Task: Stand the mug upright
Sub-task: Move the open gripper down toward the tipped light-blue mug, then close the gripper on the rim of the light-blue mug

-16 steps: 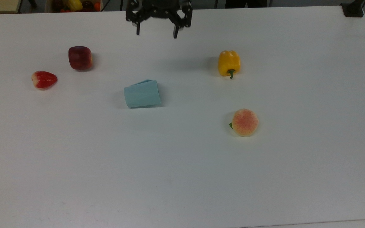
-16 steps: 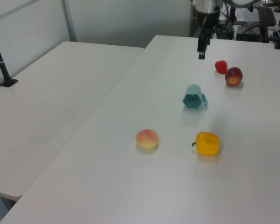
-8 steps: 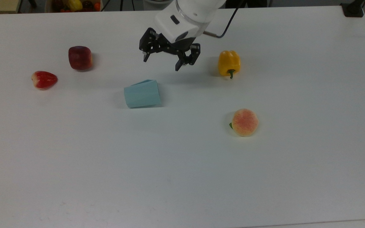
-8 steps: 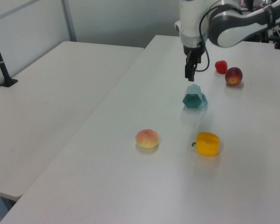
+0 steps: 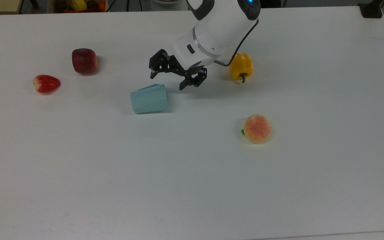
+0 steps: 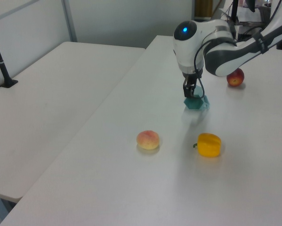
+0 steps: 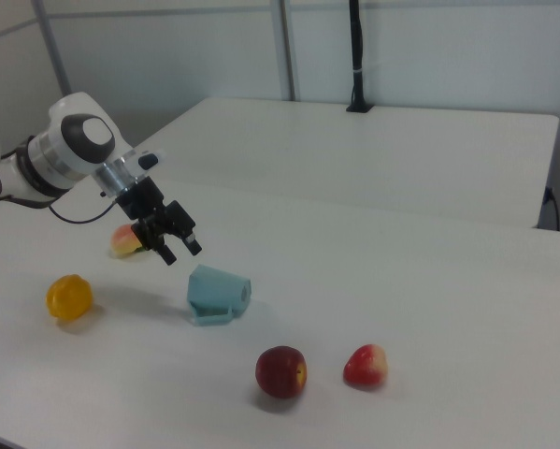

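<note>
Hovering tool (image 5: pixel 167 81) angled down, fingers spread apart, just above toppled mug (image 5: pixel 149 98)

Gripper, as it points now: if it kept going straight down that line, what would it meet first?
Probably the mug. The open gripper points down and toward the top view's left, just above the wide end of the mug lying on its side. Depth is uncertain; it could pass the rim and meet the table.

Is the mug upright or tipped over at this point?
Tipped over. The mug lies on its side on the table, its faceted wall along the surface and its mouth facing sideways in the left view; the open gripper isn't touching it.
</note>
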You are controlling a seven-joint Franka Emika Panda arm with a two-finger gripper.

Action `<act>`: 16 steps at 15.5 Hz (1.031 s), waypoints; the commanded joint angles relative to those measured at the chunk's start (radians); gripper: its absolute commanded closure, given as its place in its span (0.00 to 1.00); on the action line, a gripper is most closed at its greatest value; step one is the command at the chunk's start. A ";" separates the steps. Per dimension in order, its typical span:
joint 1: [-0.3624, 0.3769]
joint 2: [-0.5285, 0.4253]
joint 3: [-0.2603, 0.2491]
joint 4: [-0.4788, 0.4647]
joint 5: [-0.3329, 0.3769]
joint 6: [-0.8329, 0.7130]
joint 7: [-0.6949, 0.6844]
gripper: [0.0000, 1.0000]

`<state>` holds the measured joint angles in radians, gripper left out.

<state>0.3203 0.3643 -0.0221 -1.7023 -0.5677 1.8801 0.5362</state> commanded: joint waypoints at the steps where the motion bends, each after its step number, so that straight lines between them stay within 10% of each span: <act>1: -0.001 0.008 0.021 -0.037 -0.052 0.024 0.047 0.00; 16: -0.064 0.047 0.021 -0.109 -0.236 0.085 0.077 0.00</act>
<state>0.2812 0.4103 -0.0062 -1.7765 -0.7599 1.9171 0.5926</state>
